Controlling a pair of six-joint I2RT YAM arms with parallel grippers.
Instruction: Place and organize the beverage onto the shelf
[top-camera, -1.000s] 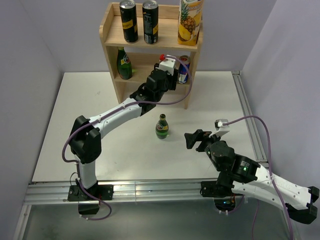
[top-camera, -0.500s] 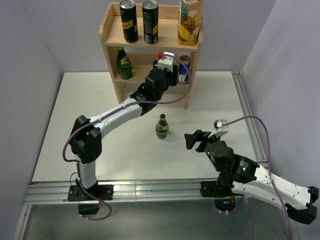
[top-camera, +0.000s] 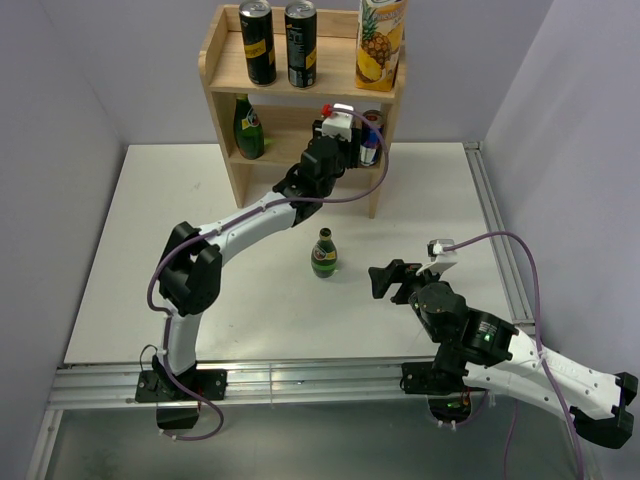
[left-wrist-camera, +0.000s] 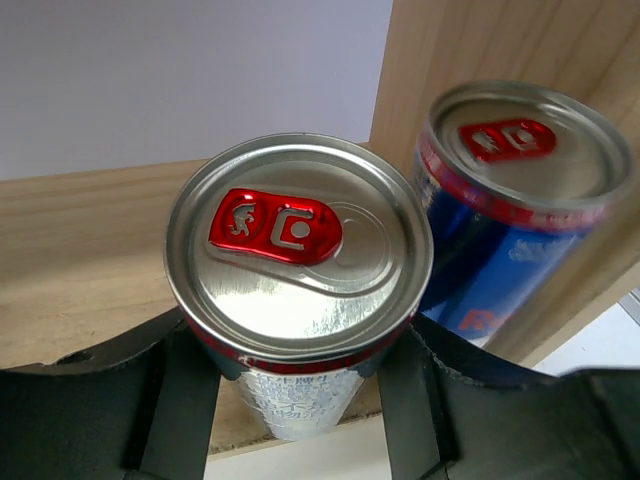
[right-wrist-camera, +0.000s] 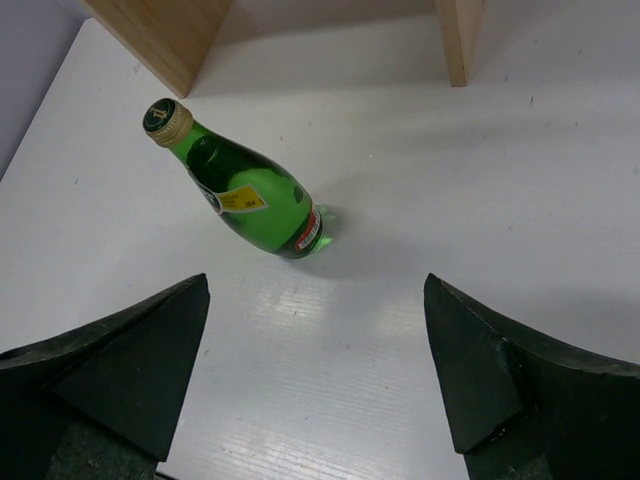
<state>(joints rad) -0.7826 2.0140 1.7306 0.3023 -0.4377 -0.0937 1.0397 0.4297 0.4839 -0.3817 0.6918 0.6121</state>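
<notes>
My left gripper (top-camera: 345, 142) reaches into the lower tier of the wooden shelf (top-camera: 226, 76). It is shut on a blue-and-silver can (left-wrist-camera: 298, 262) held upright between its fingers (left-wrist-camera: 180, 400), over the tier's front edge. A second blue-and-silver can (left-wrist-camera: 522, 195) stands just to its right against the side panel and also shows in the top view (top-camera: 371, 138). Two black cans (top-camera: 258, 40) stand on the top tier. One green bottle (top-camera: 248, 126) stands on the lower tier at left. Another green bottle (top-camera: 323, 252) stands on the table, ahead and left of my open, empty right gripper (right-wrist-camera: 315, 390).
A pineapple juice carton (top-camera: 380, 42) stands at the right of the top tier. The shelf's feet (right-wrist-camera: 458, 38) show at the top of the right wrist view. The white table (top-camera: 150, 260) ends in a metal rail at the front and right.
My left gripper has moved the can a little deeper into the lower tier, beside the other blue-and-silver can. The right arm and the table bottle have not moved.
</notes>
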